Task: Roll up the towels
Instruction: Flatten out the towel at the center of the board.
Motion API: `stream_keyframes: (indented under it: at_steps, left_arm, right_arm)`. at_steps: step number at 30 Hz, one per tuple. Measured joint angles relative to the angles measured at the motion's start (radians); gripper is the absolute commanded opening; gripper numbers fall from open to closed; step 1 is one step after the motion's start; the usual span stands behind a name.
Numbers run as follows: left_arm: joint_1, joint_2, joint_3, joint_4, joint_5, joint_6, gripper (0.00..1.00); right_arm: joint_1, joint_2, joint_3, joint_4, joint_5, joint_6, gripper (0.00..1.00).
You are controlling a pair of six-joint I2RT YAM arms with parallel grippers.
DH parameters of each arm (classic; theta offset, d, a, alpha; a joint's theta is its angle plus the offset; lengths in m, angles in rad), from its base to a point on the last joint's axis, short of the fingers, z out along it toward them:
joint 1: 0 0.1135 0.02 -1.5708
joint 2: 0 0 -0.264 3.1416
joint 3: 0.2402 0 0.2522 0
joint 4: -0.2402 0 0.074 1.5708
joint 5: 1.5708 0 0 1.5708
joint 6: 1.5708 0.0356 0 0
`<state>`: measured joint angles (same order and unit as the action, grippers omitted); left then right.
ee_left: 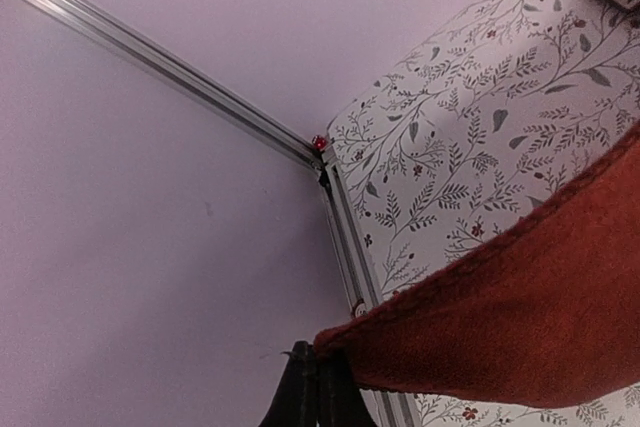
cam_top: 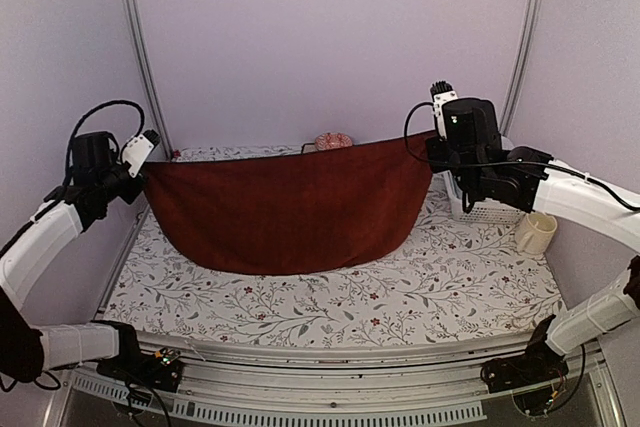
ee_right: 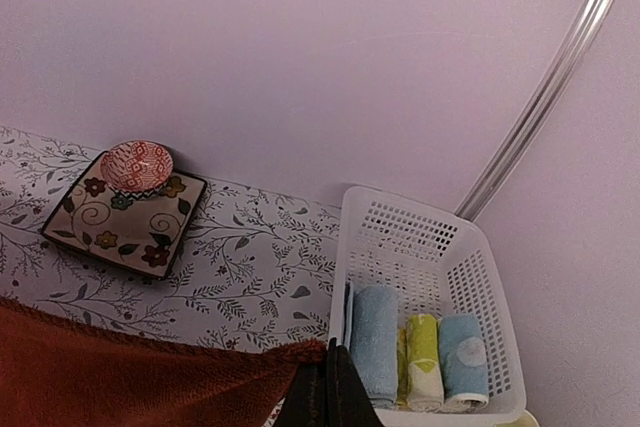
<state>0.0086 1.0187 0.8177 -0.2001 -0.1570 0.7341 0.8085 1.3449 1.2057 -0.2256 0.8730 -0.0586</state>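
A large dark red towel (cam_top: 290, 207) hangs stretched in the air between both arms, its lower edge sagging down to the table covering. My left gripper (cam_top: 143, 169) is shut on its left top corner; in the left wrist view that gripper (ee_left: 318, 362) pinches the red towel (ee_left: 530, 317) at its tip. My right gripper (cam_top: 433, 143) is shut on the right top corner, and the right wrist view has that gripper (ee_right: 332, 359) pinching the red towel (ee_right: 120, 377). Three rolled towels lie in a white basket (ee_right: 420, 232): pale blue (ee_right: 375, 342), yellow (ee_right: 422, 357) and light blue (ee_right: 463, 355).
A square floral mat (ee_right: 125, 217) carries a small red patterned bowl (ee_right: 138, 165) at the back of the table. The white basket (cam_top: 478, 209) stands at the right, with a cream mug (cam_top: 536, 233) in front of it. Metal frame posts (cam_top: 140, 47) rise at both back corners.
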Motion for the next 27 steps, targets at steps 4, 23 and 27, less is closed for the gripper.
stream_keyframes:
  at_steps: [4,23,27]
  left_arm:
    - [0.064,0.031,0.055,0.021,0.098,-0.010,0.00]
    - [0.088,-0.536,-0.043,-0.110,0.262,0.023,0.00]
    - [0.088,-0.542,-0.007,-0.153,0.259,0.013,0.00]
  right_arm:
    - [-0.026,0.008,0.015,-0.008,-0.057,0.007,0.02]
    - [0.394,-0.139,0.018,-0.062,0.047,0.018,0.02]
    - [0.415,-0.144,0.018,-0.071,0.109,0.049,0.02]
